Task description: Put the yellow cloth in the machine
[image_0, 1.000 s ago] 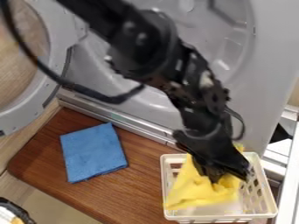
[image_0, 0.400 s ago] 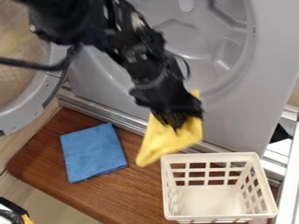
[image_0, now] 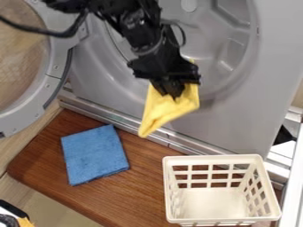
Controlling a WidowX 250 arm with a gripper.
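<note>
Blue cloth (image_0: 95,154): flat, left of the basket (image_0: 258,220), apart from it.
Round door (image_0: 54,73): wide open at the left, beside the hole, not across it.
Worktop (image_0: 142,181): brown wood, under the blue cloth and basket.
Metal strip (image_0: 121,119): runs between the worktop and the big grey machine (image_0: 237,119).
Basket: white, with holes; its bottom shows.
Yellow cloth (image_0: 165,108): pinched in the tool (image_0: 170,91), hanging in front of the machine.

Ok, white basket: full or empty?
Empty: the white basket's bare floor shows through its open top, with no cloth inside.
</note>
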